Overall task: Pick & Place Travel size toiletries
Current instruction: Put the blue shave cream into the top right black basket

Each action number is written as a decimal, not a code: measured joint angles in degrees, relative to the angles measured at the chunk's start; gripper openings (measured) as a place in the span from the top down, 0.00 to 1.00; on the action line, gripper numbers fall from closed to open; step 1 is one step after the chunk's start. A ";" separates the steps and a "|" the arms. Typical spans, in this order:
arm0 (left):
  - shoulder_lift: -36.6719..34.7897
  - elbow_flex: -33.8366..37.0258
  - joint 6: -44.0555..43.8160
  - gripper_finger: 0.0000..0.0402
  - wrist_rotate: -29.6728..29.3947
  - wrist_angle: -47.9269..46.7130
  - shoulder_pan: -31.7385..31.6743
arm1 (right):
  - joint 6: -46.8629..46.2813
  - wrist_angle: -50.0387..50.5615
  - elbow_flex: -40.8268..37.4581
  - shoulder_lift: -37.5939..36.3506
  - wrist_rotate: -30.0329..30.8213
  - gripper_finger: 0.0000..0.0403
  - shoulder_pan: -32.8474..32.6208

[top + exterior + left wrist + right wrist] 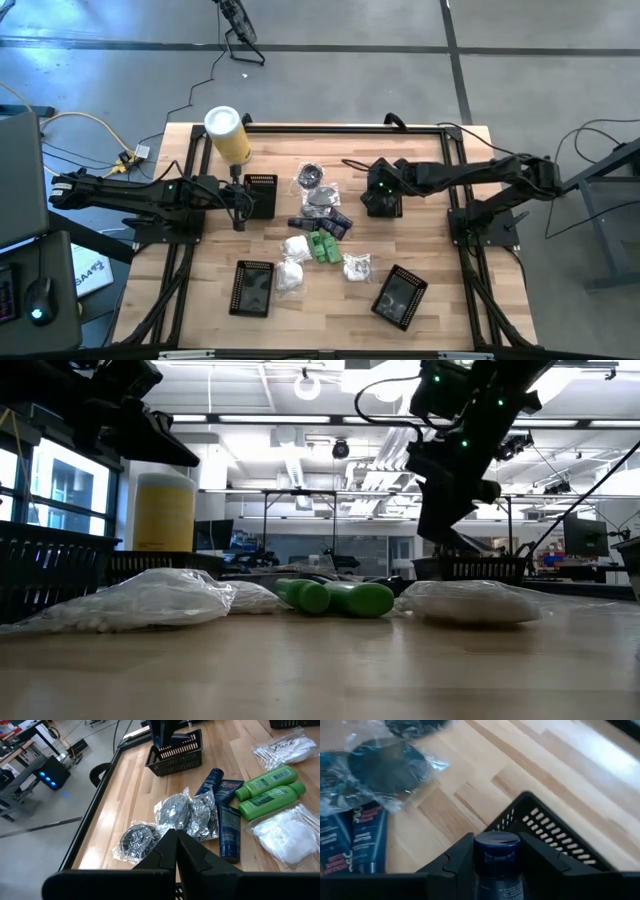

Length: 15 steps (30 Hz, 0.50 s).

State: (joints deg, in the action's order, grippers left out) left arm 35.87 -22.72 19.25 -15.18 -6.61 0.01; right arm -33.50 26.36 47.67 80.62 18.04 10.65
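A: Starting from the left, what's there?

B: The left end effector point(238, 222) is clenched on nothing, fingers pressed together, its arm stretched low across the desk point(440, 250) from the left edge. It sits beside a black mesh basket point(262, 194) and the yellow canister point(228, 133). The toiletries lie just to its right.

A: How many of each?

B: In the middle pile I count three silvery-clear packets point(172, 817), two green bottles point(267, 790) side by side, and three white packets point(290, 275), though they bunch together. The dark blue tubes point(229, 827) on the desk number about three; they overlap, so I can't be sure. There are four baskets in all: one by the left end effector, two near the front edge point(252, 288) point(400, 296), one under the right arm.

A: And the right side?

B: The right arm reaches in from the right edge, elbow bent, wrist angled down. The right end effector point(496, 857) grasps a dark blue tube point(496, 851) by its capped end, directly over the fourth basket point(547, 827), right of the pile.
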 joint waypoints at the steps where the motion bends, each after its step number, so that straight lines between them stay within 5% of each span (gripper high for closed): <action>1: -0.01 0.00 0.00 1.00 0.00 0.00 0.00 | -0.78 -0.59 -0.48 0.01 0.01 0.66 -0.01; 7: 0.00 0.00 0.00 1.00 0.02 0.00 0.00 | -1.25 -2.37 -2.51 0.00 -0.02 0.68 -0.01; 15: 0.00 0.00 0.00 1.00 0.02 0.01 0.00 | -0.10 -2.93 -3.38 0.00 -0.03 0.56 -0.04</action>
State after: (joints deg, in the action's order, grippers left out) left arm 35.87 -22.72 19.25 -15.16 -6.60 0.01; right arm -33.60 23.42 44.29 80.62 18.02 10.61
